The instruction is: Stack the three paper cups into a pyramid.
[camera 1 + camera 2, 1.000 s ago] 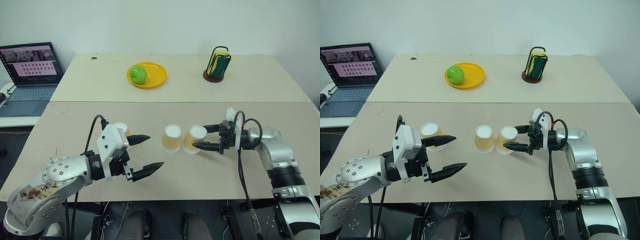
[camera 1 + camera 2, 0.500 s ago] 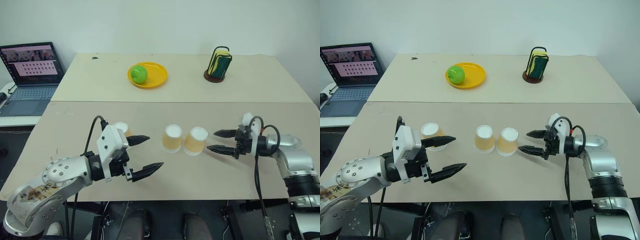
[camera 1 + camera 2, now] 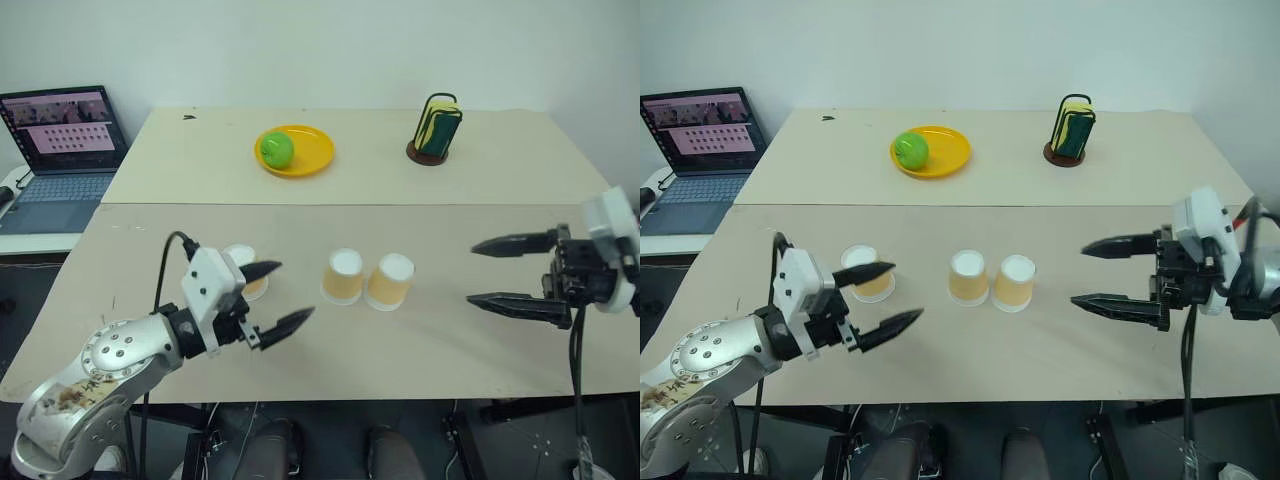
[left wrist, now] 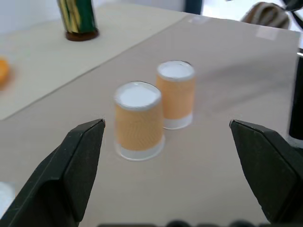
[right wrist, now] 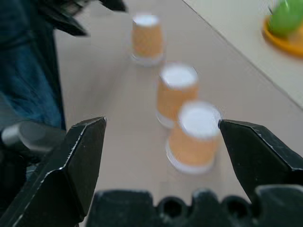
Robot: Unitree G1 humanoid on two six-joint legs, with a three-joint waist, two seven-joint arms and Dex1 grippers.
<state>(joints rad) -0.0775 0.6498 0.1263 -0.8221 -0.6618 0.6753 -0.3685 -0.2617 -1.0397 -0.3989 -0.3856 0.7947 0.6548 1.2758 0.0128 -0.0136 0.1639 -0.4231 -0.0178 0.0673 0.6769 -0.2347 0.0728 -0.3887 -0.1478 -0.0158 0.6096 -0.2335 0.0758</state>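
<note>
Cups: we see the three paper cups (image 3: 985, 281) all upside down on the near surface (image 3: 1040, 345), white bases up, long axes upright.
Middle pair: two cups (image 3: 367, 281) stand side by side at the centre, touching or nearly so.
Third cup: the left cup (image 3: 868, 274) stands apart to the left, behind the upper finger of the left tool (image 3: 878, 297).
Pyramid: not yet built; no cup rests on another.
Left arm: we see it reaching level, forward and toward the centre; its tool is spread wide and holds nothing.
Right arm: raised at the right edge, pointing left toward the pair; the right tool (image 3: 1108, 274) is spread wide and empty, well apart from the cups.
Change: a second ago the right tool's fingers stood around the right-hand cup of the pair; we now see it drawn back and lifted clear. The left tool has turned a little toward the far surface.
Far surface: a yellow plate (image 3: 312, 155) with a green fruit (image 3: 275, 149), and a holder (image 3: 436, 128) to its right.
</note>
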